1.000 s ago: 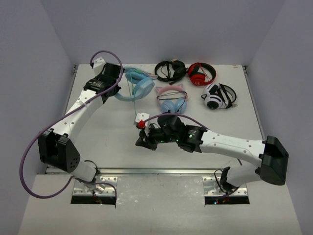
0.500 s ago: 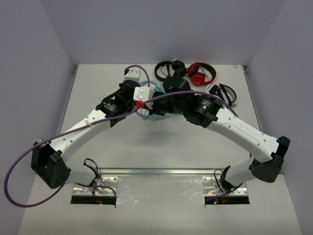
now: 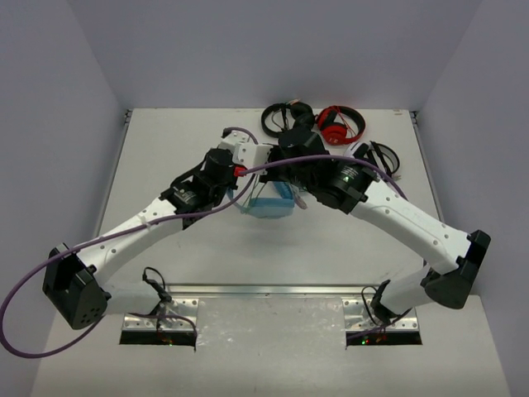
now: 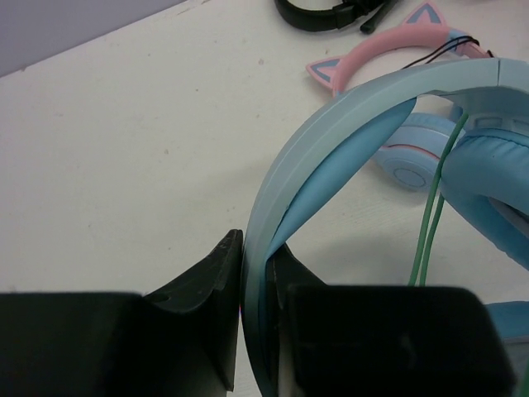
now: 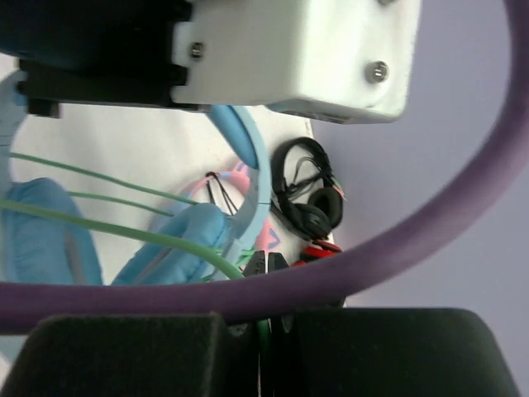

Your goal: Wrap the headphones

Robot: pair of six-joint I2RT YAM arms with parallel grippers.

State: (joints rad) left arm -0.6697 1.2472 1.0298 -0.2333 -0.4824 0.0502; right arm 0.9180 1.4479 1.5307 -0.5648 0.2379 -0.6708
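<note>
Spreads out pale and flat: a matte white tabletop (image 3: 157, 165), boxed in on three sides by plain lilac-grey walls (image 3: 273, 50). Carries along the far edge a pair of black over-ear headphones with a looped black cord (image 3: 277, 117) and, just beside it to the right, a pair of red headphones with black pads (image 3: 340, 126). Holds a white-and-black pair (image 3: 380, 155) further right and nearer, mostly hidden. Shows in the left wrist view a pink-banded pair with cat ears and pale blue cups (image 4: 405, 157), lying flat near the black pair. Ends at the near side in a bright metal strip (image 3: 273, 289).
</note>
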